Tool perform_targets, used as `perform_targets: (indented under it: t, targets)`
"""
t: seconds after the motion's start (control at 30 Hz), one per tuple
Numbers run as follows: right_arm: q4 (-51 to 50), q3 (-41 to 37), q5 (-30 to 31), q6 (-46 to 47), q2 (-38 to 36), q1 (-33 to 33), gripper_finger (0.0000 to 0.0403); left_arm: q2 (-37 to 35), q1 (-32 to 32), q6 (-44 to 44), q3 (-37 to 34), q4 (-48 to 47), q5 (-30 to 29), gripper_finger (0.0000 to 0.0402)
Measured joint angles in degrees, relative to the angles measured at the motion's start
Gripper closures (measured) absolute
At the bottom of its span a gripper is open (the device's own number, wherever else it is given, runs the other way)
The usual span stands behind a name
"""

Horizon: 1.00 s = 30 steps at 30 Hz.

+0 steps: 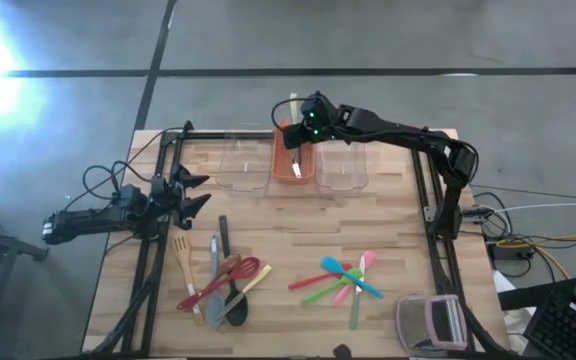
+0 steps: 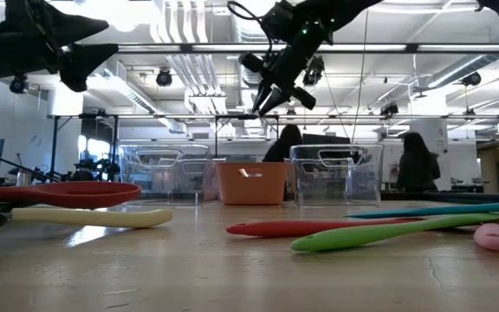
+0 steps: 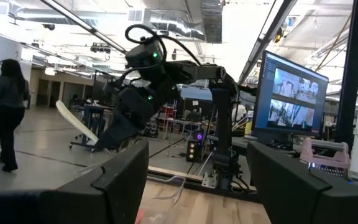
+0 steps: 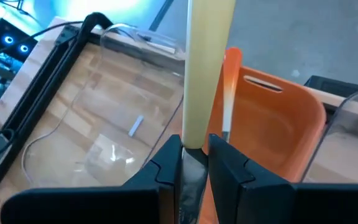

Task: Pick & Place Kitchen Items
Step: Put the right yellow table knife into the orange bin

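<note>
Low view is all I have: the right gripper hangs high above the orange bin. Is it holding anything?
Observer: Yes. In its wrist view the right gripper is shut on the end of a long pale utensil.
Operator: Is it lined up over the bin?
Observer: From above, it sits over the far end of the orange bin, which stands between two clear bins.
Operator: Anything in that bin already?
Observer: The right wrist view shows a slim orange-and-white utensil inside it. The left gripper waits open at the table's left edge.
</note>
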Motion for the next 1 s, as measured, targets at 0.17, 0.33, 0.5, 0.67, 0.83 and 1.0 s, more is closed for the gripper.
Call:
perform_targets:
  t: [0.17,0.33,0.5,0.67,0.83,1.0]
  targets:
    - [2.26,0.13,-2.43,-0.18,2.91,-1.02,0.0360,-0.01,0.00,1.62,-0.01,1.07,-0.21,0.0128]
    - [2.86,1.85,-3.70,-1.09,8.41,-2.04,0.0360,0.01,0.02,1.94,-0.02,1.78,-0.41,0.0128]
    - [3.01,3.64,-3.70,-1.63,12.87,-3.04,0.0360,0.01,0.02,2.02,-0.02,1.80,-0.39,0.0129]
    - [2.98,5.14,-3.81,-2.48,16.49,-3.39,0.0360,0.01,0.02,2.38,-0.02,1.82,-0.44,0.0128]
    - [2.88,5.50,-3.86,-2.98,18.65,-3.39,0.0360,0.01,0.02,2.38,-0.02,1.80,-0.58,0.0129]
    - [2.74,5.50,-3.44,-3.06,19.55,-3.54,0.0360,0.01,0.02,2.38,-0.02,1.79,-0.59,0.0128]
